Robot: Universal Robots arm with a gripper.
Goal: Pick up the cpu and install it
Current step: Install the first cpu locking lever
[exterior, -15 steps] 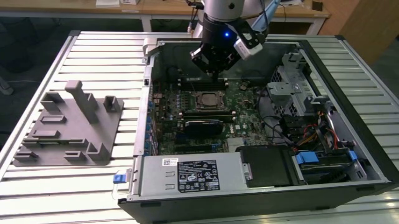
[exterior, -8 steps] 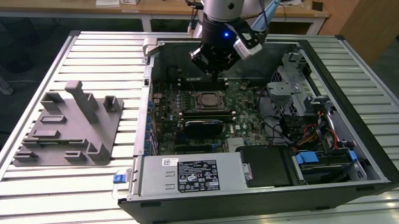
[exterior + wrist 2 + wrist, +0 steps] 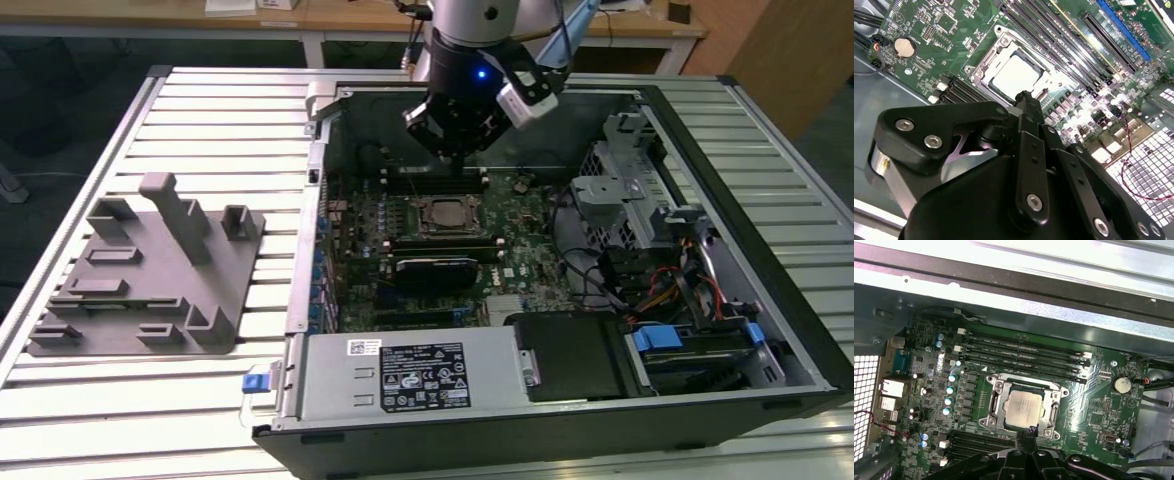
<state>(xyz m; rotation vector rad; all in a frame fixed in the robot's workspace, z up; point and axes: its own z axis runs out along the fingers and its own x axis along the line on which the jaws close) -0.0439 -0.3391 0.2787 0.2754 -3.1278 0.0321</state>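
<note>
- Nearest in the exterior view, the labelled power supply sits along the near wall of the open computer case. That wall's lower edge is cut off. The black drive bay just beside it, toward the exterior view's right, has its top clear of cables.
- Toward the exterior view's left, well apart from the case, the gray holder block stands on the slatted metal table. Its recesses are plain to see.
- Mid-case, the motherboard carries the socket. The cpu lies flat inside the socket's metal frame, silvery top up. I cannot tell whether that frame is latched.
- In the exterior view the cpu is a small pale square. The first wrist view shows nearly all of its top, with the memory slots on one side and a coin cell farther off.
- In the second wrist view the gripper's black body hides much of the board, and its tip overlaps one edge of the socket frame.
- The gripper hangs above the board, clear of the cpu, and appears over the memory slots on the socket's far side. Its height is hard to judge.
- In both wrist views the fingers come to one narrow tip, pressed together with nothing between them.
- Farthest, the arm's upper part and a wooden desk beyond the table are cut off.
</note>
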